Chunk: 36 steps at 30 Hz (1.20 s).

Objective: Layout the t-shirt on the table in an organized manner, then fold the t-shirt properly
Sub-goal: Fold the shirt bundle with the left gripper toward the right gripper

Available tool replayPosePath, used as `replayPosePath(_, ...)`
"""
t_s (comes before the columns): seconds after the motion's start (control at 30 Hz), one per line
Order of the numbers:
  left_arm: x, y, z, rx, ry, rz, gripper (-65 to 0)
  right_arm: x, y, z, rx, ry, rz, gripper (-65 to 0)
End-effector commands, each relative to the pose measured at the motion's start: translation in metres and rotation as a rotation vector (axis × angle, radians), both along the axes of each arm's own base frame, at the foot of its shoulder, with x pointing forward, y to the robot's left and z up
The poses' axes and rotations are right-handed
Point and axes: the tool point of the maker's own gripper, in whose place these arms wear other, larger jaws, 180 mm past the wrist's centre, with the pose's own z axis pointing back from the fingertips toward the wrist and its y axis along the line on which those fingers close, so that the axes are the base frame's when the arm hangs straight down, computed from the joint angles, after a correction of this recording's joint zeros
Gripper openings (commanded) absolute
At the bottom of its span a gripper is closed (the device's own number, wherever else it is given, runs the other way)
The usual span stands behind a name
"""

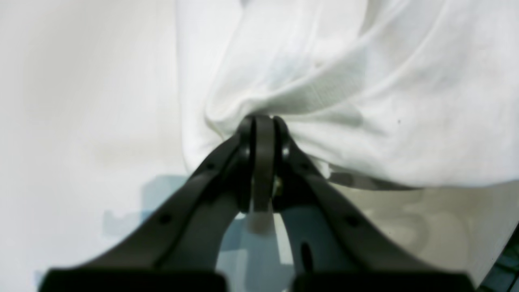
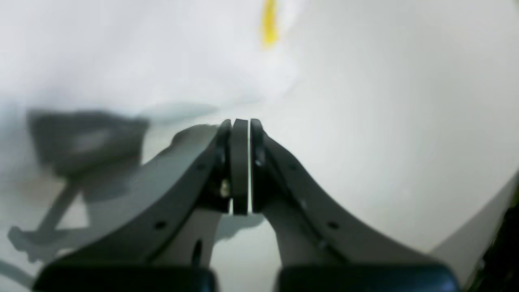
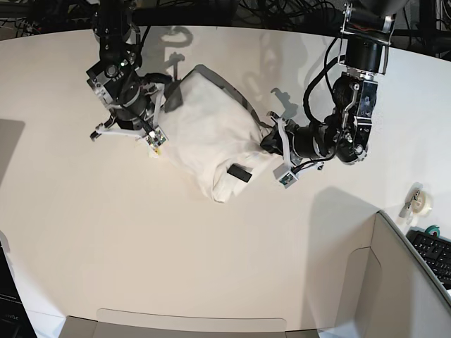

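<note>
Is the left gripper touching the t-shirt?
Touching. The left wrist view shows the left gripper shut on a bunched fold of the t-shirt, cloth gathered at its tips.

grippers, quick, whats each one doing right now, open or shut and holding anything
left gripper: shut on a bunched edge of the t-shirt.
right gripper: shut; holding nothing.
</note>
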Motion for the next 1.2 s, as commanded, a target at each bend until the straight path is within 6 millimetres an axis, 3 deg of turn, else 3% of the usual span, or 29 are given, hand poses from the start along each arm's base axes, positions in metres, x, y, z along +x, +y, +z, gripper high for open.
replayPosePath(0.0,-0.009,-0.003,-0.01,0.068,0.031,-0.063,-64.9,0.012,-0.011,0.015,-0.021,-0.055,-0.027,-65.0)
replayPosePath(0.13,-0.012,-0.016,-0.009,0.097,0.02,-0.147,-64.9,0.042,-0.031,0.039,-0.084,-0.139,-0.08,-65.0)
replayPosePath(0.2,-0.014,-0.017,-0.011,0.102,0.022,-0.159,-64.9,0.056,-0.038,0.042,-0.117,-0.147,-0.096,-65.0)
replayPosePath(0.33,-0.012,-0.017,-0.009,0.102,0.016,-0.159,-64.9,0.077,-0.039,0.009,-0.124,-0.054,-0.086,-65.0)
replayPosePath(0.43,-0.015,-0.022,-0.011,0.107,0.019,-0.182,-64.9,0.079,-0.031,-0.015,-0.095,-0.016,-0.052,-65.0)
replayPosePath(0.53,-0.003,-0.026,-0.002,0.121,-0.015,-0.208,-64.9,0.063,-0.03,-0.032,-0.095,0.032,-0.049,-65.0)
replayPosePath(0.7,0.009,-0.026,0.007,0.15,-0.05,-0.239,-64.9,0.033,-0.026,-0.033,-0.089,0.037,-0.043,-65.0)
replayPosePath(0.83,0.017,-0.032,0.011,0.158,-0.061,-0.256,-64.9,0.006,-0.011,-0.038,-0.091,0.055,0.009,-65.0)
replayPosePath(1.0,0.024,-0.051,0.014,0.147,-0.068,-0.289,-64.9,-0.034,0.01,-0.048,-0.067,0.107,0.065,-65.0)
replayPosePath(1.17,0.025,-0.082,0.023,0.106,-0.123,-0.356,-64.9,-0.057,0.026,-0.051,-0.025,0.136,0.069,-65.0)
